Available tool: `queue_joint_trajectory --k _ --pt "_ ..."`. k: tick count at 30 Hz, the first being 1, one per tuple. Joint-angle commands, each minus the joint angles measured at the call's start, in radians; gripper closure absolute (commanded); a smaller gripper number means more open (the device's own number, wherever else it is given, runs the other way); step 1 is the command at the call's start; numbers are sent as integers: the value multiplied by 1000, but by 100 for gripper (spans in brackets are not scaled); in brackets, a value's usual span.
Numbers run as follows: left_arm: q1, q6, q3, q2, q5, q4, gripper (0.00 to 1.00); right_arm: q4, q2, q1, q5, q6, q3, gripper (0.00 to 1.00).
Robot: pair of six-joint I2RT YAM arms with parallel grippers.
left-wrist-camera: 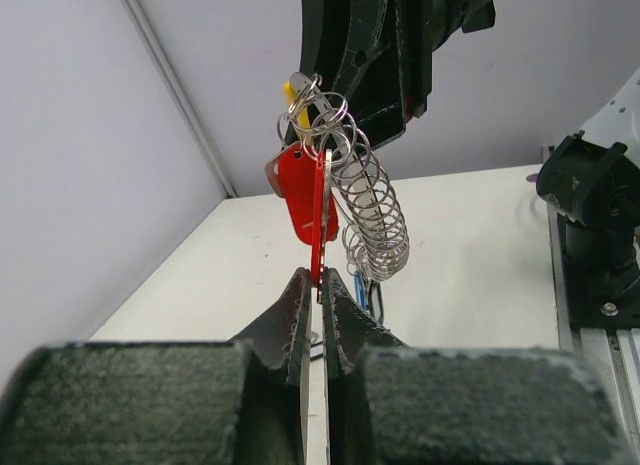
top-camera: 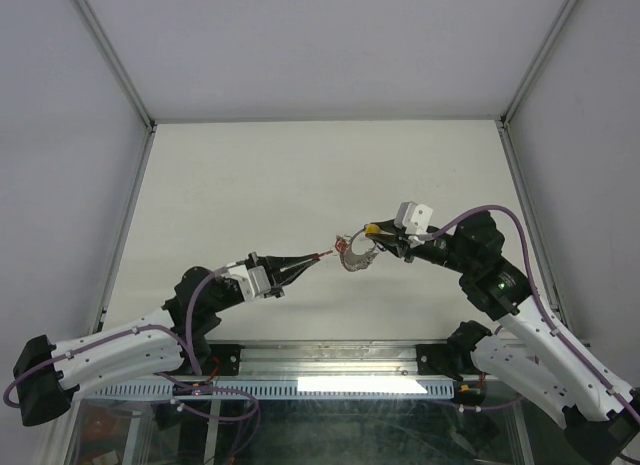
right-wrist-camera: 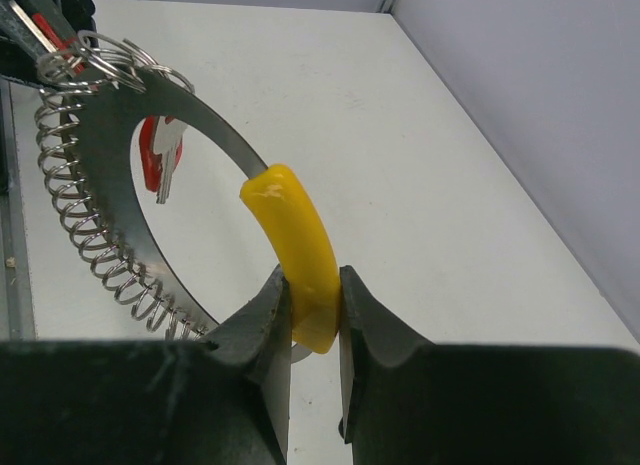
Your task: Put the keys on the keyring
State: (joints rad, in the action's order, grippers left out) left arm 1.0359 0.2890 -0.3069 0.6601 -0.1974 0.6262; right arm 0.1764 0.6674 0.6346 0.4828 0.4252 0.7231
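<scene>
My right gripper (right-wrist-camera: pixel 312 282) is shut on the yellow section (right-wrist-camera: pixel 295 230) of the keyring (right-wrist-camera: pixel 205 117), a wide silvery hoop with a wire coil along one side, and holds it above the table (top-camera: pixel 300 175). My left gripper (left-wrist-camera: pixel 319 277) is shut on a red-tagged key (left-wrist-camera: pixel 319 220), seen edge-on, with its small loop up among the loops at the hoop's top. A second red-tagged key (left-wrist-camera: pixel 295 185) hangs on the hoop, and a blue tag (left-wrist-camera: pixel 358 285) shows below the coil (left-wrist-camera: pixel 385 220). In the top view the two grippers (top-camera: pixel 318 255) (top-camera: pixel 375 231) meet at the keyring (top-camera: pixel 355 255).
The white table has grey walls on three sides. The metal rail with the arm bases (top-camera: pixel 330 360) runs along the near edge. The right arm's black wrist (left-wrist-camera: pixel 380 45) looms just behind the keyring in the left wrist view.
</scene>
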Motion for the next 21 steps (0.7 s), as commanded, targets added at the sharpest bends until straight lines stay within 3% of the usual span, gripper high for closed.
queue_joint_trajectory --k 1,10,21 --pt "13 94 -82 -22 -18 -125 100 -90 -19 1 -13 1 17 99" --pt "13 204 -190 7 24 -223 100 -134 -20 3 28 5 1 98" --pt "13 231 -236 15 38 -281 100 -148 -27 2 13 9 -1 97"
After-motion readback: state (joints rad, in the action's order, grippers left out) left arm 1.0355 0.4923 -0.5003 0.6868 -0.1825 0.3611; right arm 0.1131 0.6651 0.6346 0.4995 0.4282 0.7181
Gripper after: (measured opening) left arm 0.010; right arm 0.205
